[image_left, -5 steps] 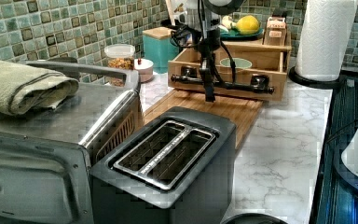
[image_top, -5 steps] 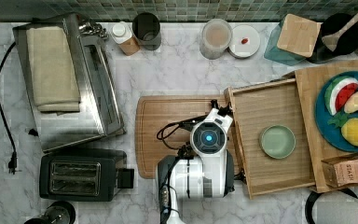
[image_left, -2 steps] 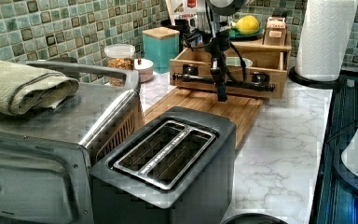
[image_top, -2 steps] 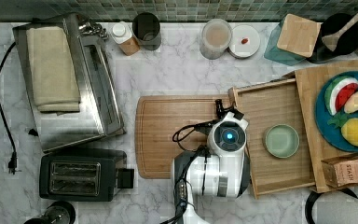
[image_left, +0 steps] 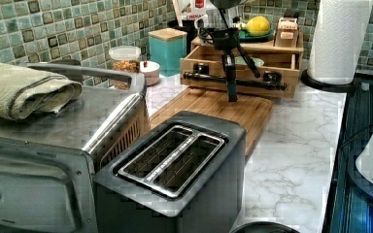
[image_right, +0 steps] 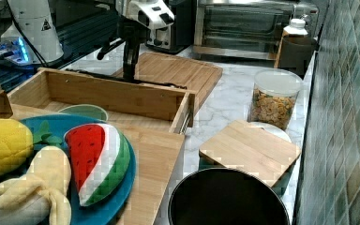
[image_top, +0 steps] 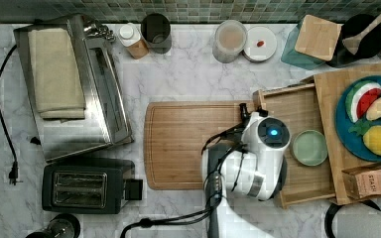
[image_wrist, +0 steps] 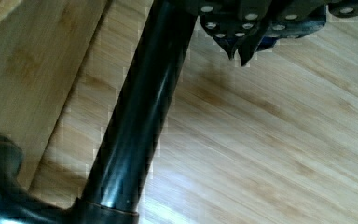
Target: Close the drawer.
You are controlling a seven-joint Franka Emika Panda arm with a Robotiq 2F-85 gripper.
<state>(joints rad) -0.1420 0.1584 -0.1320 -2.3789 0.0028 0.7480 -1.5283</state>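
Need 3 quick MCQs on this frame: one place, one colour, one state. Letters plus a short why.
1. Where is the small green bowl?
A. on the cutting board
B. in the drawer
C. on the toaster

2. What colour is the drawer's bar handle?
A. black
B. white
C. red

3. How far shut is the drawer?
A. fully shut
B. partly open
C. pulled out and lying on the counter

Answers:
1 B: the green bowl sits on the drawer floor in the top view.
2 A: the handle shows black in the left view.
3 B: the drawer's floor and rims are exposed, and the gripper stands at the handle.
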